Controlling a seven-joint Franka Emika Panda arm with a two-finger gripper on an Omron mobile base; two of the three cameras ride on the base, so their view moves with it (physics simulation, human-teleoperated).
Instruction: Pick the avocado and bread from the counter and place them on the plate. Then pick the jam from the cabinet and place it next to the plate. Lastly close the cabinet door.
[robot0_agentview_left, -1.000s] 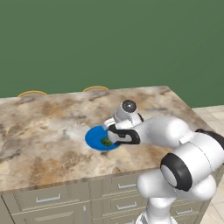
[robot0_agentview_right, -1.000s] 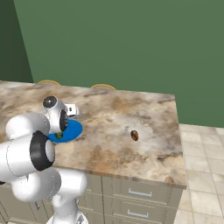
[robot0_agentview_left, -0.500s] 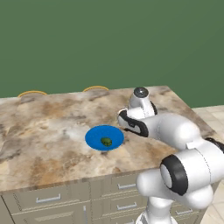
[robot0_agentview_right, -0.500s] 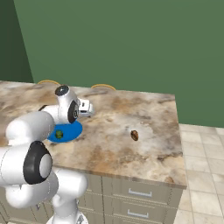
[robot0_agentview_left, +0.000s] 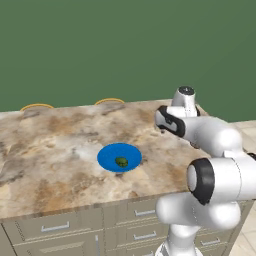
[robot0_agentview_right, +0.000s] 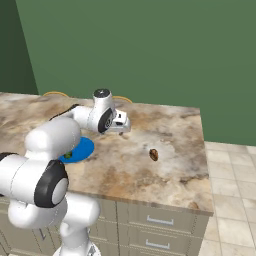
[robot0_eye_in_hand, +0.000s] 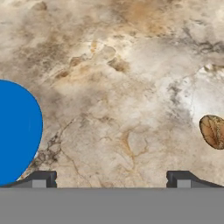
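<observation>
The dark green avocado (robot0_agentview_left: 121, 161) lies on the blue plate (robot0_agentview_left: 111, 153), also seen as avocado (robot0_agentview_right: 68, 156) on plate (robot0_agentview_right: 85, 146) behind my arm. The tan-brown bread (robot0_agentview_right: 154, 154) rests on the marbled counter (robot0_agentview_right: 175, 130), to the right of the plate. My gripper (robot0_agentview_right: 124, 130) hovers well above the counter between plate and bread, open and holding nothing. In the hand view the gripper (robot0_eye_in_hand: 111, 179) has its fingertips (robot0_eye_in_hand: 41, 179) wide apart, with the plate (robot0_eye_in_hand: 17, 131) at the left edge and the bread (robot0_eye_in_hand: 213, 131) at the right edge. The jam, the cabinet and the cabinet door are out of view.
Two yellow-rimmed round shapes (robot0_agentview_left: 36, 106) (robot0_agentview_left: 110, 101) show behind the counter's back edge, against a green wall. Beige drawers (robot0_agentview_left: 55, 227) with silver handles run below the top. The counter's right edge drops to a tiled floor (robot0_agentview_right: 230, 200).
My gripper left the avocado on the plate and swung right across the counter, away from the plate and toward the bread. The bread and plate have not moved.
</observation>
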